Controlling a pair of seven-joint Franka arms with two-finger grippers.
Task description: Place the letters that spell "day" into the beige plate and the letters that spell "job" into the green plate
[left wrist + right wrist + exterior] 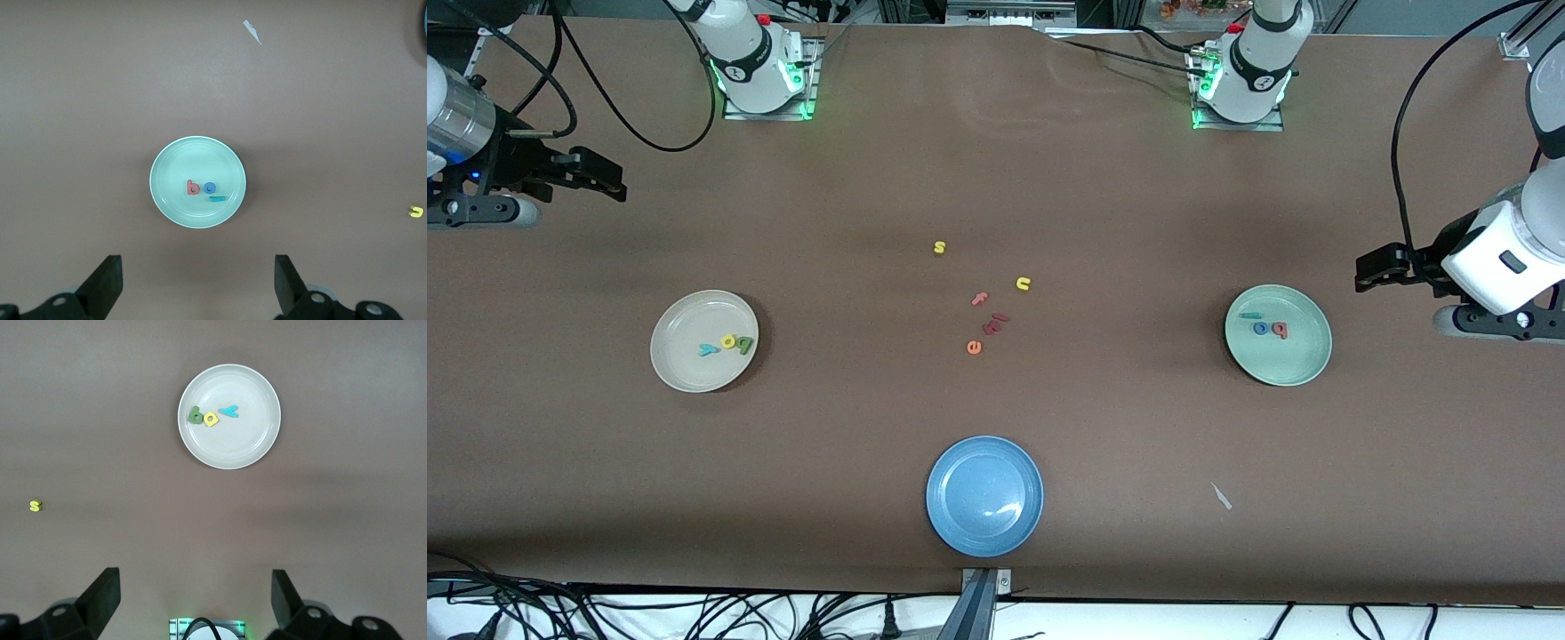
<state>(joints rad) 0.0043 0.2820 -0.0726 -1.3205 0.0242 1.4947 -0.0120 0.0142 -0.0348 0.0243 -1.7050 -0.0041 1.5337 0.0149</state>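
Day letters (727,343) (teal y, green d, yellow a) lie together in the beige plate (685,360) toward the right arm's end; job letters (1265,326) (teal j, blue o, red b) lie in the green plate (1294,364) toward the left arm's end, so sorting looks complete and no pick seems needed.

Left gripper (198,283) and right gripper (195,600) both hang wide open and empty near the table ends. Spare letters (985,307) sit mid-table and the blue plate (960,516) by the near edge, with open room between.
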